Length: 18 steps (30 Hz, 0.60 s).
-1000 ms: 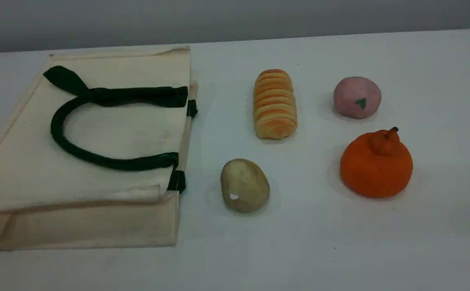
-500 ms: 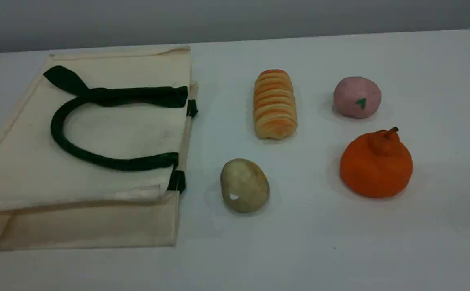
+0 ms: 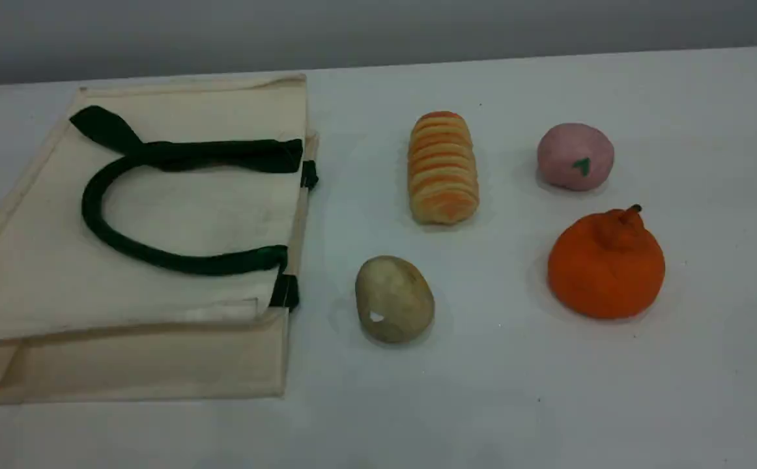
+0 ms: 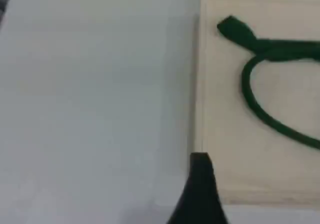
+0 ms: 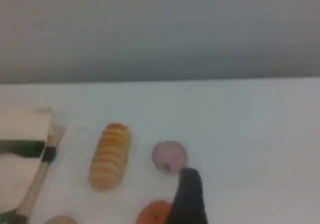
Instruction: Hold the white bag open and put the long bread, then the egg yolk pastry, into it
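Observation:
The white bag lies flat and closed on the left of the table, its dark green handle looped on top and its mouth facing right. The long bread lies right of the bag, toward the far side. The egg yolk pastry sits nearer, just off the bag's rim. Neither arm shows in the scene view. In the left wrist view one dark fingertip hangs over the bag's edge. In the right wrist view a fingertip hovers high, near the pink ball. Neither gripper holds anything.
A pink ball with a green mark sits at the far right, and a round orange tangerine-shaped item in front of it. The white table ends at a grey wall behind.

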Motion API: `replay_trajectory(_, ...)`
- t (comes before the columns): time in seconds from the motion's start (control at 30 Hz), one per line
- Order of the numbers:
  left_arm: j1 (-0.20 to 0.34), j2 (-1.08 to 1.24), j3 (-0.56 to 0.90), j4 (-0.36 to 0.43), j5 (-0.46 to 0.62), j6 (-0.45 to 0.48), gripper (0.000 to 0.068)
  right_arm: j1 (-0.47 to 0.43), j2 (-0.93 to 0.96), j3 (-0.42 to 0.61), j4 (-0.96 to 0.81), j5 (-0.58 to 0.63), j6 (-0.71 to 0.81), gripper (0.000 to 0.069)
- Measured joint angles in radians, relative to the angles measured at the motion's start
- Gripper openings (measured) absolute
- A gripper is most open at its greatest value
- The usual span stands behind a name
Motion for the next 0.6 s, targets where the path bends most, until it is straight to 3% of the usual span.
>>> replay_trajectory(0.13,0.000,0.236,-0.066,-0.032,-0.018,-0.016,0.0526,0.000,0.083,0.000,0.000,-0.017,0.000,0.0562)
replay_trajectory(0.6,0.000,0.845,-0.150,-0.104,-0.256,-0.008,0.0526,0.000,0.192,0.000,0.074,-0.089,-0.054,0.0562)
